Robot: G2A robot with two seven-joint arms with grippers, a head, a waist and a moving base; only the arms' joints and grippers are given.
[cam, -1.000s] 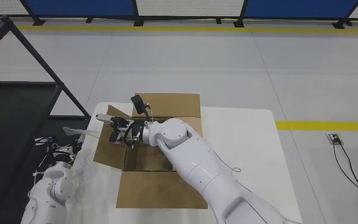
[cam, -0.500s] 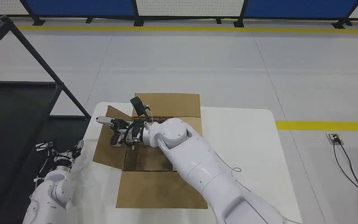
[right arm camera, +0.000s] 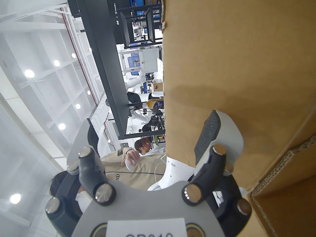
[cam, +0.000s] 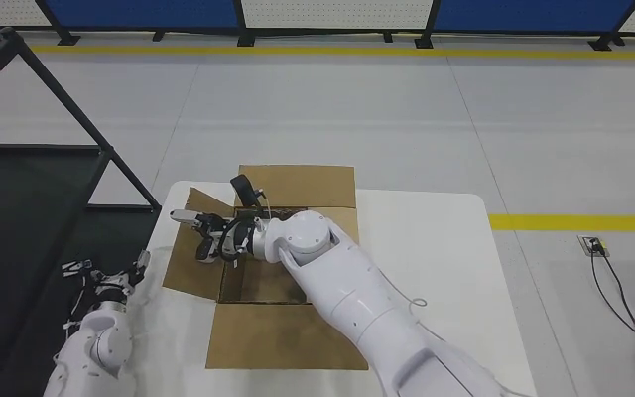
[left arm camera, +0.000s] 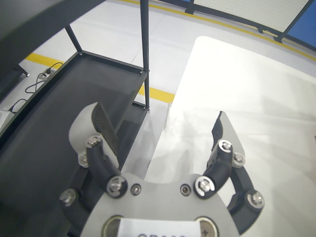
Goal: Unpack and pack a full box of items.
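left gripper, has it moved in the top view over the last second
Yes, the left gripper has drawn back toward the robot, away from the cardboard box.

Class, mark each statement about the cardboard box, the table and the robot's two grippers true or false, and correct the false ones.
1. The cardboard box has its flaps open. True.
2. The right gripper is shut on a bottle. False: it is open, at the box's left flap.
3. The left gripper is open and holds nothing. True.
4. The box stands on the floor. False: it stands on the white table.
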